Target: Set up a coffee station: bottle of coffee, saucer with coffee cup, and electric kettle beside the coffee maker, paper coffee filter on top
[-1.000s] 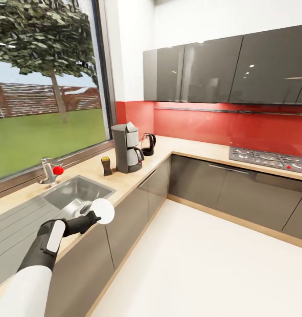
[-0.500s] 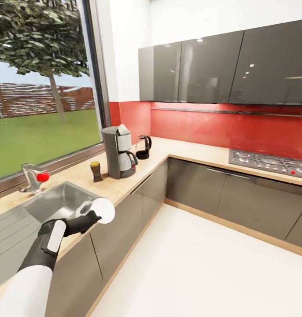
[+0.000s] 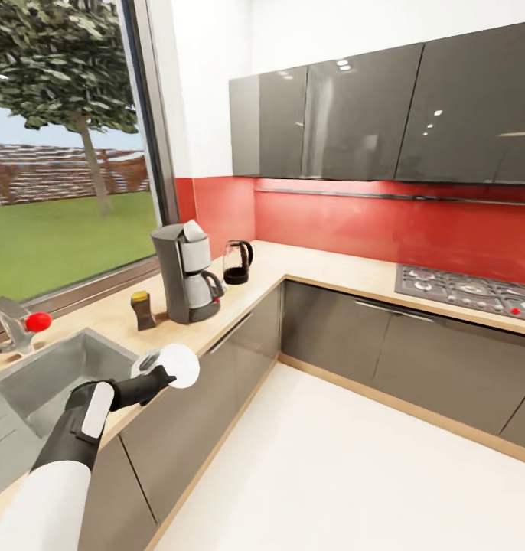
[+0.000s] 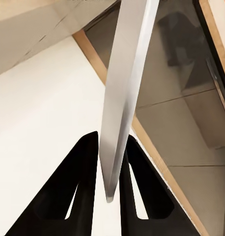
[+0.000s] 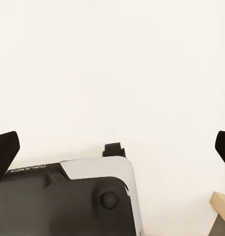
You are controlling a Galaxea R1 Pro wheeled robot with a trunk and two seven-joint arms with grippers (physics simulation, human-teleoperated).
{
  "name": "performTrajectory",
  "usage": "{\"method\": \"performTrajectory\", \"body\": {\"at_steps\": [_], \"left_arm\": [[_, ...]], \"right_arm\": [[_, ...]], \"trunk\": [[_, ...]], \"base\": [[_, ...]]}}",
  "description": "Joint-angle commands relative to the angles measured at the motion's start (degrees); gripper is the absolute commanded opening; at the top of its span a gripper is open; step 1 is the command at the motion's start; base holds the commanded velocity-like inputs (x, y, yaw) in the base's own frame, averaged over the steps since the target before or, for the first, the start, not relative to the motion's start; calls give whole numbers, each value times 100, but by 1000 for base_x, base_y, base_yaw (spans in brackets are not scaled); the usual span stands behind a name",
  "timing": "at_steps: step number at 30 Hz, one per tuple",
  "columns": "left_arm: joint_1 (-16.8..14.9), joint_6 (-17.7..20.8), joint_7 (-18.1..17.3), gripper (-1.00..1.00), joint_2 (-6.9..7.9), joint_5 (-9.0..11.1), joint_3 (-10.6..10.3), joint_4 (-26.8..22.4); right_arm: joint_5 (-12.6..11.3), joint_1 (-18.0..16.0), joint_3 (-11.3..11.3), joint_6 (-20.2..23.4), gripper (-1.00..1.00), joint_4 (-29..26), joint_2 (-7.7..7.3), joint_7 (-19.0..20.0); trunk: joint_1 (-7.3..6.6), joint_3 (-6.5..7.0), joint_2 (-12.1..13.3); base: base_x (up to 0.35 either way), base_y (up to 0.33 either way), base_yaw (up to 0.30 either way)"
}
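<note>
With the left gripper (image 3: 157, 376) fingers (image 4: 88, 196) clamped on the saucer (image 3: 178, 365) near the sink and the right fingers (image 5: 7, 147) spread empty, carry it level to bare counter (image 3: 239, 302) beside the coffee maker (image 3: 183, 272), clear of the jar (image 3: 143, 309).

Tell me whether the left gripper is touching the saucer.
Touching. In the left wrist view both fingers press against the saucer, seen edge-on between them.

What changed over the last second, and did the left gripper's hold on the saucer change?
The whole robot moved: counter items slid left in the head view. The left gripper stays shut on the saucer; coffee maker, bottle of coffee and electric kettle unmoved.
</note>
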Motion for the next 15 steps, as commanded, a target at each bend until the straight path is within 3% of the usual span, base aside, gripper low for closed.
{"method": "performTrajectory", "body": {"at_steps": [1, 12, 13, 15], "left_arm": [[-7, 31, -37, -100, -4, -38, 17, -3], [-1, 31, -37, -100, 13, -38, 34, -3], [0, 31, -37, -100, 16, -38, 88, -3], [3, 31, -37, -100, 30, -44, 430, -3]], "right_arm": [[-52, -2, 19, 30, 100, -9, -2, 19], [-52, -2, 19, 30, 100, -9, -2, 19], [-52, -2, 19, 30, 100, -9, -2, 19], [-52, -2, 19, 30, 100, -9, -2, 19]], "trunk": [[7, -13, -13], [7, -13, -13], [7, -13, -13], [7, -13, -13]], "base": [[290, -198, 0], [290, -188, 0], [302, -72, 0], [319, -24, 0]]}}
